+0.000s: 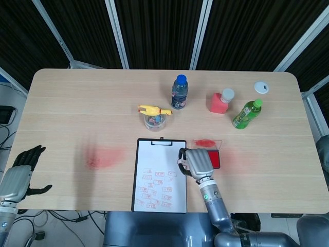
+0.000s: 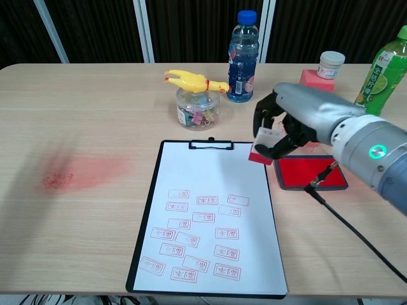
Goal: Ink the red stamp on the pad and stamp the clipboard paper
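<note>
My right hand (image 1: 198,162) (image 2: 299,117) grips the red stamp (image 2: 261,149), a small block with a white top and red base. It hangs in the air over the gap between the clipboard's right edge and the red ink pad (image 2: 311,173) (image 1: 217,159). The clipboard (image 1: 135,180) (image 2: 149,210) lies at the front centre; its white paper (image 2: 203,171) bears several red prints on the lower half. In the head view my hand covers most of the pad. My left hand (image 1: 18,172) hangs over the table's front left corner, fingers spread, holding nothing.
Behind the clipboard stand a clip jar (image 2: 197,101) topped by a yellow rubber chicken (image 1: 153,116) and a blue-capped water bottle (image 1: 179,91) (image 2: 242,56). A pink block with a small white-capped jar (image 2: 316,86), a green bottle (image 1: 245,113) (image 2: 378,79) and a white lid (image 1: 261,87) are at the back right. A red smear (image 2: 76,173) marks the table at left.
</note>
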`<state>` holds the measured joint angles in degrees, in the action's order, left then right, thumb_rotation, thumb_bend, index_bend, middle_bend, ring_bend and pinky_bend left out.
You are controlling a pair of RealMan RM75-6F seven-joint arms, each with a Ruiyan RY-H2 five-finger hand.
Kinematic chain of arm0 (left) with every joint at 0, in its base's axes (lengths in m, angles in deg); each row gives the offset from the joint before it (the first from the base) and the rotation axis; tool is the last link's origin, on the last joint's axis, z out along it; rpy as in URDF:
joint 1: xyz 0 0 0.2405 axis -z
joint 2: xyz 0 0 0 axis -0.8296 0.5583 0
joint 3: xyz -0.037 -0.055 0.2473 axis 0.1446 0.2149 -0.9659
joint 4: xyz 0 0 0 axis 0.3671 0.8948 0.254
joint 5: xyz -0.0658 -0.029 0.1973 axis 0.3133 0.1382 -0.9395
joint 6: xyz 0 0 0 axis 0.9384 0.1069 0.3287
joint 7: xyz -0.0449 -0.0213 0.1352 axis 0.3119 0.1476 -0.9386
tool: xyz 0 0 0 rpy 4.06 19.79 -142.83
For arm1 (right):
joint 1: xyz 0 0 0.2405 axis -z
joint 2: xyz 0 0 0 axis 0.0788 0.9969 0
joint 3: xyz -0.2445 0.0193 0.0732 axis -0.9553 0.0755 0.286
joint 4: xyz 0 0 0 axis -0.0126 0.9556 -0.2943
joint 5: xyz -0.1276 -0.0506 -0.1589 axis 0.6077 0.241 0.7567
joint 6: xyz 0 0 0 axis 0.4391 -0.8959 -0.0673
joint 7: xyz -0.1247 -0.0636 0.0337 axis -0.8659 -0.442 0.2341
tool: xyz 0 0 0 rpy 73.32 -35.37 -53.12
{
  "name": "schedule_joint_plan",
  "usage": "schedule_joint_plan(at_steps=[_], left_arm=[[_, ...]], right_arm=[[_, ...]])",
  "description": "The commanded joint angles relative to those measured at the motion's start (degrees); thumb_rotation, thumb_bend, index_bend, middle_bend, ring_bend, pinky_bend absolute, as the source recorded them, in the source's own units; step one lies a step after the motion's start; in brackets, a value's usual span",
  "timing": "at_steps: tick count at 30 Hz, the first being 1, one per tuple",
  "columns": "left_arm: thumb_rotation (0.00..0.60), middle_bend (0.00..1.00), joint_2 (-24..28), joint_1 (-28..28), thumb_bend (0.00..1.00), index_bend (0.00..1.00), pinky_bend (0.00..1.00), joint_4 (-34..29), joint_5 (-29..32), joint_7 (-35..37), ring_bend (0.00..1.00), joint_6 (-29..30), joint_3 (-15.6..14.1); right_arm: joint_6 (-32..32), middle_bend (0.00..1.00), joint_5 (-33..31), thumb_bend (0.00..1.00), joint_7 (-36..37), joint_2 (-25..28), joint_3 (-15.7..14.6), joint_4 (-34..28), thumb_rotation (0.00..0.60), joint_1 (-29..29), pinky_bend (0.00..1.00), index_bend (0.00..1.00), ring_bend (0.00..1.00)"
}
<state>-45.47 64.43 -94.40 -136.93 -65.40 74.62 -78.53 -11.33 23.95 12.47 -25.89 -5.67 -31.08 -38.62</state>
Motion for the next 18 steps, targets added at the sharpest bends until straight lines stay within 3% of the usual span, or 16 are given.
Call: schedule_joint_plan(at_steps=[1, 8, 18], left_arm=[[0.600, 0.00, -0.11, -0.06, 0.06, 0.00, 0.00, 0.03, -0.11, -0.30, 0.00, 0.15, -0.05], [0.600, 0.00, -0.37, -0.20, 0.06, 0.00, 0.00, 0.06, -0.29, -0.90, 0.00, 0.48, -0.13], [0.600, 0.00, -0.64, -0.57, 0.06, 0.00, 0.00, 0.07, -0.62, -1.41, 0.00, 1.11, -0.30]], right_arm=[[-0.83, 0.78, 0.47, 0.57, 1.95, 3.72, -0.47, -2.00, 0.600, 2.03, 0.92, 0.93, 0.82], [-0.65, 0.77, 0.85, 0.55, 7.13, 8.12, -2.27, -1.99, 0.600, 5.29, 0.91, 0.93, 0.82], [-0.02, 0.75, 2.75, 0.51, 14.08, 10.33, -4.93, 1.01, 0.600, 8.91, 0.90, 0.93, 0.79]])
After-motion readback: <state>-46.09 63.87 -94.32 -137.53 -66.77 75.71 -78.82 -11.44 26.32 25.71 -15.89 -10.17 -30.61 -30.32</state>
